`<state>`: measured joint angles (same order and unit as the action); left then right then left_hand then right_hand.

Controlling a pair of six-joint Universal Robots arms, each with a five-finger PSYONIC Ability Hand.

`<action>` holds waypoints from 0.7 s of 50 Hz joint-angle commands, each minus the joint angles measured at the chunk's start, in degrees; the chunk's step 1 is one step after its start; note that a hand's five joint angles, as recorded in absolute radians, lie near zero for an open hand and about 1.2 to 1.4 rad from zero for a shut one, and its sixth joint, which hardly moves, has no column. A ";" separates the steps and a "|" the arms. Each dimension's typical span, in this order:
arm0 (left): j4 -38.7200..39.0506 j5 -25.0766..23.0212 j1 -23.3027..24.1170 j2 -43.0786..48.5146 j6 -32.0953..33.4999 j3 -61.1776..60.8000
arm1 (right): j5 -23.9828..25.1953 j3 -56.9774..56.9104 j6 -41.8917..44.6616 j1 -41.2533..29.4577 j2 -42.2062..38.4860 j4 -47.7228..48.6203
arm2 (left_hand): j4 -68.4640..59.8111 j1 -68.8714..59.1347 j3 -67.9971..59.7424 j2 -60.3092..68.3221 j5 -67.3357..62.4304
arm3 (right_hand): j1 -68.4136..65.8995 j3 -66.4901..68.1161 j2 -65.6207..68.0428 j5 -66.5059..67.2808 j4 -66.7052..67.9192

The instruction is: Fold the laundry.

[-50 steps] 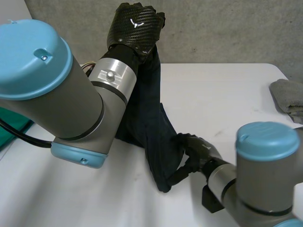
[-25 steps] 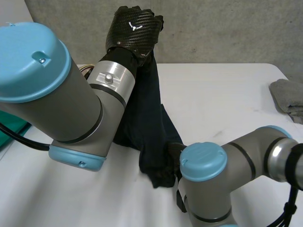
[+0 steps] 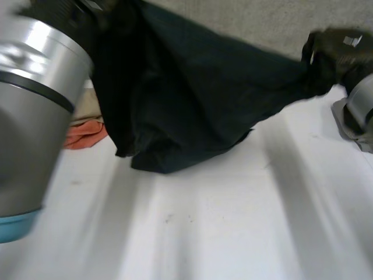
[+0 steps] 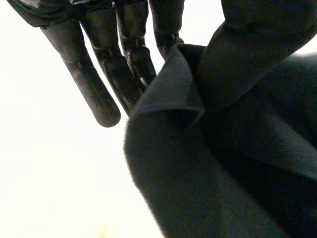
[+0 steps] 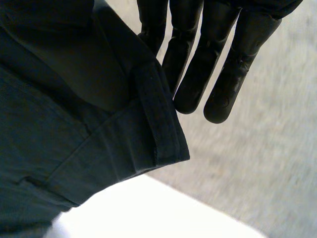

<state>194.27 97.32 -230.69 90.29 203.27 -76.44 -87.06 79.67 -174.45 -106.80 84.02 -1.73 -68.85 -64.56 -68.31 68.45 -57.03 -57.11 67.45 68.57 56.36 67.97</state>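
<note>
A dark garment (image 3: 192, 99), bunched a second ago, is now stretched wide above the white table (image 3: 233, 221), its edges pinched by the left hand (image 4: 124, 44) and right hand (image 3: 338, 49), apparently readied for laying flat.

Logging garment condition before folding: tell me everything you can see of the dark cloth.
The dark cloth is near-black, matte woven fabric, stretched wide in the air between both hands. The left hand pinches a folded edge against its thumb; the right hand pinches a corner with a stitched hem. Its middle sags in folds, the lowest part appearing to reach the white table.
</note>
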 commanded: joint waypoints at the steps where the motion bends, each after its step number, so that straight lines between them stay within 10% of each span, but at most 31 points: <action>1: 0.32 0.06 -0.72 -10.74 -0.06 0.85 | 4.79 -12.87 7.45 -0.17 7.90 -12.68 | -11.15 -15.44 -11.69 11.55 -12.97 | -22.89 12.55 11.43 13.64 12.03; 11: -0.03 -0.64 -1.34 -13.04 0.02 2.35 | 8.40 -20.17 9.04 2.47 10.21 -16.82 | -11.15 -15.44 -11.69 11.55 -12.97 | -22.89 12.55 11.43 13.64 12.03; 24: 1.37 -7.14 -10.13 16.66 -0.06 8.23 | 2.43 -25.36 13.17 -2.45 -19.75 -13.93 | -11.15 -15.44 -11.69 11.55 -12.97 | -22.89 12.55 11.43 13.64 12.03; 35: 15.69 -8.81 -12.15 44.17 0.90 26.77 | -11.29 -27.03 28.98 -7.11 -38.40 23.05 | -11.15 -15.44 -11.69 11.55 -12.97 | -22.89 12.55 11.43 13.64 12.03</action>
<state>202.94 88.94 -241.99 123.12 203.76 -59.62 -93.01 52.68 -153.67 -112.01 52.90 -0.75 -68.90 -64.56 -68.33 68.45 -57.03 -57.11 68.02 68.57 56.37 68.21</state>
